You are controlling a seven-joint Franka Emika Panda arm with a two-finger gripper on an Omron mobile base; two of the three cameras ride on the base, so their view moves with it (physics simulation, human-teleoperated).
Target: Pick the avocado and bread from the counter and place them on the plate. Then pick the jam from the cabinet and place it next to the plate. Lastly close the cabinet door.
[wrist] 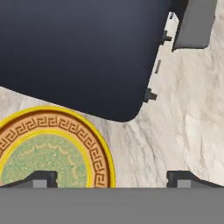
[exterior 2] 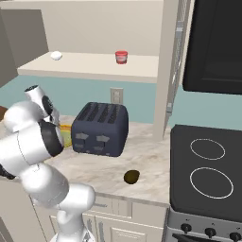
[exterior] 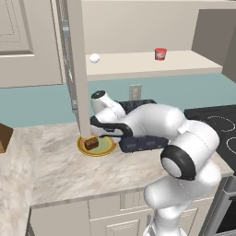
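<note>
The bread, a small brown block, lies on the yellow-rimmed plate on the beige counter. My gripper hangs just above the plate's edge beside the toaster, open wide with nothing between its fingertips. The avocado, a dark olive ball, rests on the counter in front of the toaster, near the front edge. Up on the pale shelf of the cabinet stands the red jam jar, also seen as the jam from the right. The cabinet door stands open.
A dark toaster sits just to the right of the plate, close to my hand. A white ball lies on the shelf left of the jam. A black stove top borders the counter on the right. A brown box sits far left.
</note>
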